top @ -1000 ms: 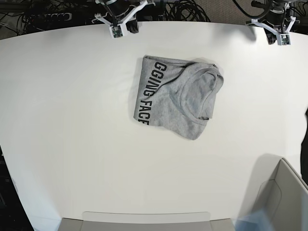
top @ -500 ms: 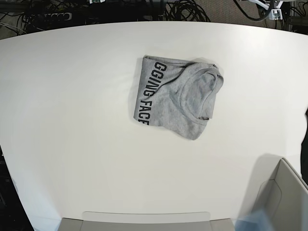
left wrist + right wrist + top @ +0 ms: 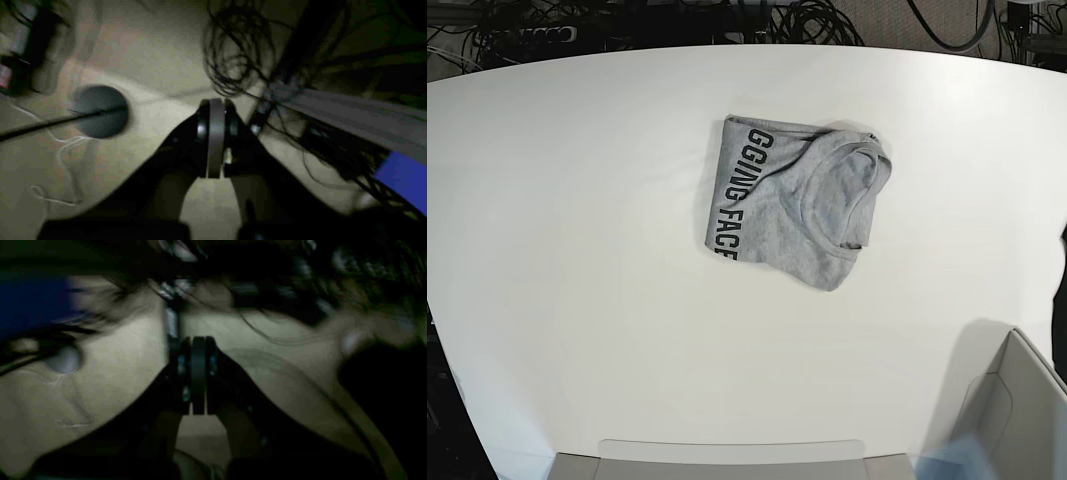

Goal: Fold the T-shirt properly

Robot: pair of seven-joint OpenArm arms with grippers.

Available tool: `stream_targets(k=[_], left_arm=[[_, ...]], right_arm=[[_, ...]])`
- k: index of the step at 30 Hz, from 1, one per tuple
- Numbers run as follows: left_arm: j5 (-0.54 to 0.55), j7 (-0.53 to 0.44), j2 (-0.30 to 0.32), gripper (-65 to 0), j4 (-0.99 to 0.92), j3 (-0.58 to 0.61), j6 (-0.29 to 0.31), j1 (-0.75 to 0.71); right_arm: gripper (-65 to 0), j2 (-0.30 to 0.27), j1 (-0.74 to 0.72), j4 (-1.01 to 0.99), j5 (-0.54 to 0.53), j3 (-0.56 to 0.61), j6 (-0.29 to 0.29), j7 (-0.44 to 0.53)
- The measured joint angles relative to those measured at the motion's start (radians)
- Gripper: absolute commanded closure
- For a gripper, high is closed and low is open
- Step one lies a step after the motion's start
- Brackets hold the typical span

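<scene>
With the T-shirt (image 3: 792, 205) lying folded compactly mid-table, both claws, left gripper (image 3: 216, 138) and right gripper (image 3: 197, 375), pinched closed on nothing, the fold looks finished.

White table (image 3: 577, 250): folded grey T-shirt (image 3: 792, 205) lies flat, lettering along left edge.
</scene>
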State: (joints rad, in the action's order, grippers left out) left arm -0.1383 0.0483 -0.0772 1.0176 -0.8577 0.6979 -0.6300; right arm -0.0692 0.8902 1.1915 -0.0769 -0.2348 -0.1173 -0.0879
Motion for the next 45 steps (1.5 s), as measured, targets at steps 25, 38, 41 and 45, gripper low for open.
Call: stream_targets(k=[25,38,41,45], left_arm=[[-0.576,-0.306,0.32,0.0,-1.015,-0.097,-0.312,0.369],[-0.591,-0.289,0.311,0.0,-1.02,-0.097,-0.312,0.4],[-0.589,-0.289,0.313,0.0,-1.017,-0.097,-0.313,0.401],[-0.587,-0.289,0.308,0.0,-1.017,-0.097,-0.309,0.403]], right_arm=[[0.0,-0.21,-0.566,-1.192,0.373,-0.301,0.216,0.486],[0.0,-0.192,-0.608,-1.189,0.631,-0.301,0.591,0.436],[0.0,-0.176,-0.62,-1.194,0.633,-0.301,0.589,0.397],[0.0,-0.179,-0.638,-1.192,0.633,-0.301,0.589,0.376]])
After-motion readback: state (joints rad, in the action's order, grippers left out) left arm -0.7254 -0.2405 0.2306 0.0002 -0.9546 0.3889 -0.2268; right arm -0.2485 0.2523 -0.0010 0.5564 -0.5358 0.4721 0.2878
